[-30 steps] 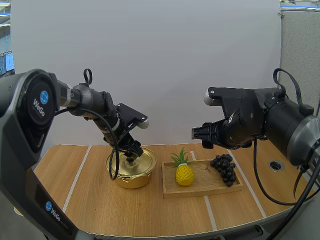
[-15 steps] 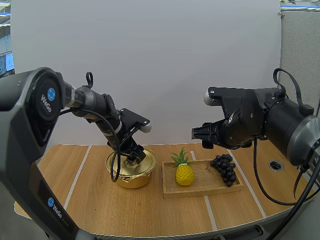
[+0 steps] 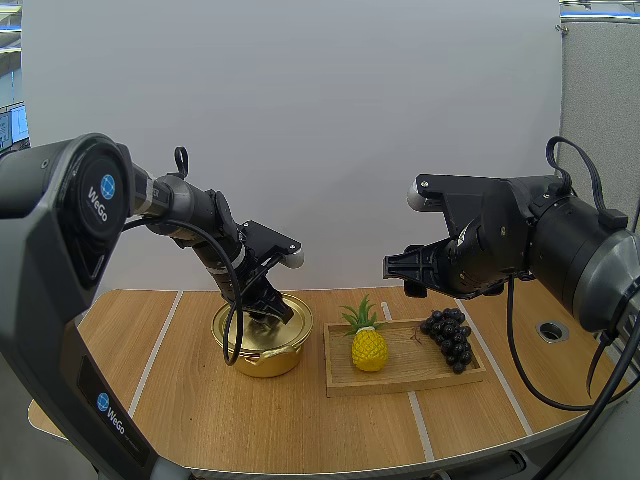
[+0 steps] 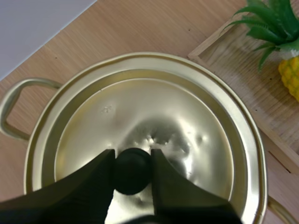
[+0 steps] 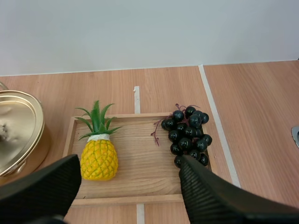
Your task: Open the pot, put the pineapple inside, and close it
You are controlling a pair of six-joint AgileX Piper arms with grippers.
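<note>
- Pot sits closed right under the left gripper, fingers pinched tight on the knob.
- Pineapple is chilling on the tray, below the right gripper, fingers wide apart.

Robot lab bench. WeGo-badged left arm and right arm work over a wooden table zoned with white tape lines, with a cable grommet set in the top. There's a plain white screen behind and a grey partition beside it. Staged props: gold pot with its lid on, plus a pineapple and grapes on a tray.
</note>
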